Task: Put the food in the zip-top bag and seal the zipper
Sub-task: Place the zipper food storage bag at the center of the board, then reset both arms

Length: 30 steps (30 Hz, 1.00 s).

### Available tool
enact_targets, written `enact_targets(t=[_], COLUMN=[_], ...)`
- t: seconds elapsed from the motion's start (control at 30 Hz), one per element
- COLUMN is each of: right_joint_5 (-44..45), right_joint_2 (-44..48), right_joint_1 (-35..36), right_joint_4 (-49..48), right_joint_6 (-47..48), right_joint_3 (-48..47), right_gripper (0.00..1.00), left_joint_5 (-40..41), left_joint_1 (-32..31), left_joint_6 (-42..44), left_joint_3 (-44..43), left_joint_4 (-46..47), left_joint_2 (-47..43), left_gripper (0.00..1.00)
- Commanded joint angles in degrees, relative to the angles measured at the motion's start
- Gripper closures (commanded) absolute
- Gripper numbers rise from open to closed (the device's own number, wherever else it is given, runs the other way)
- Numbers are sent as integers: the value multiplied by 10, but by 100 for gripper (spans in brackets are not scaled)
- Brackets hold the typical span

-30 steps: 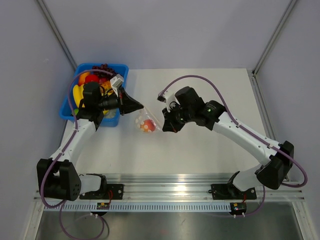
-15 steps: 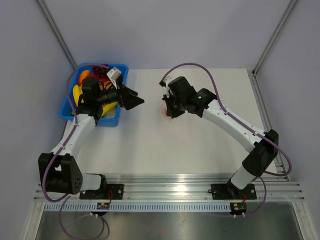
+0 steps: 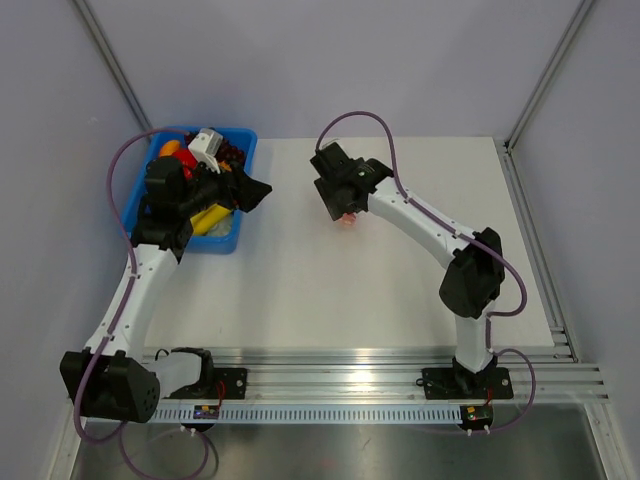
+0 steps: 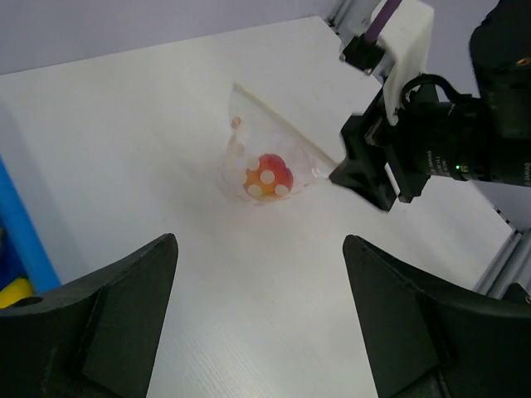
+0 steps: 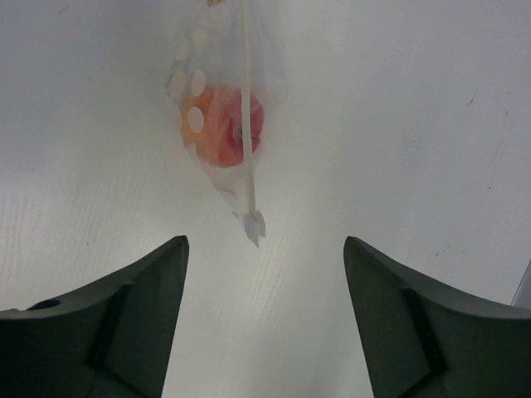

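Right gripper [image 5: 264, 245] hovers well above the table with jaws spread wide, holding nothing, just short of the bag [image 5: 192, 66] lying on the table [image 5: 398, 124]. Fruit [image 5: 224, 126] sits inside the bag, under the zipper [image 5: 246, 83]; can't tell if it's sealed. Left gripper [image 4: 259, 242] is spread too, empty, beside the bin [image 3: 232, 243].

Seen from above, my right gripper [image 3: 344, 208] covers nearly all of the zip-top bag [image 4: 270, 153]; only a sliver of the food [image 3: 347, 221] peeks out. The zipper [image 5: 246, 124] runs off the top of my right wrist view, too thin to tell whether it is pressed shut. My left arm [image 3: 150, 260] hides part of the blue bin [image 3: 222, 246].
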<state>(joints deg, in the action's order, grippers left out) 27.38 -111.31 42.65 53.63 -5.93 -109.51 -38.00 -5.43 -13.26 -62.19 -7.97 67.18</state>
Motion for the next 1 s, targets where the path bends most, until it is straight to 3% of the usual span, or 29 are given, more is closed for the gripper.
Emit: enact_targets(t=[0.0, 0.07, 0.17, 0.37, 0.47, 0.8, 0.97], right_joint_5=[9, -23, -66, -116, -124, -43, -49], right_joint_2=[12, 31, 58, 162, 226, 328, 356], right_joint_1=[-7, -15, -55, -176, -225, -240, -240], right_joint_4=[-1, -12, -12, -55, -100, -111, -141], right_joint_6=[-3, -18, -63, -168, -216, -244, -245], right_joint_3=[2, 16, 27, 128, 208, 304, 347], right_gripper=[12, 1, 1, 1, 0, 1, 0], left_joint_5=[87, 120, 152, 225, 215, 237, 242], left_joint_1=[1, 0, -5, -12, -13, -16, -16], left_joint_6=[21, 24, 11, -37, -54, -55, -51], left_joint_3=[6, 14, 29, 45, 29, 24, 13], left_joint_4=[-37, -52, -46, -57, -84, -90, -101], left_joint_2=[-35, -54, -73, -93, -82, -85, -82], left_gripper=[16, 15, 1, 1, 1, 1, 1])
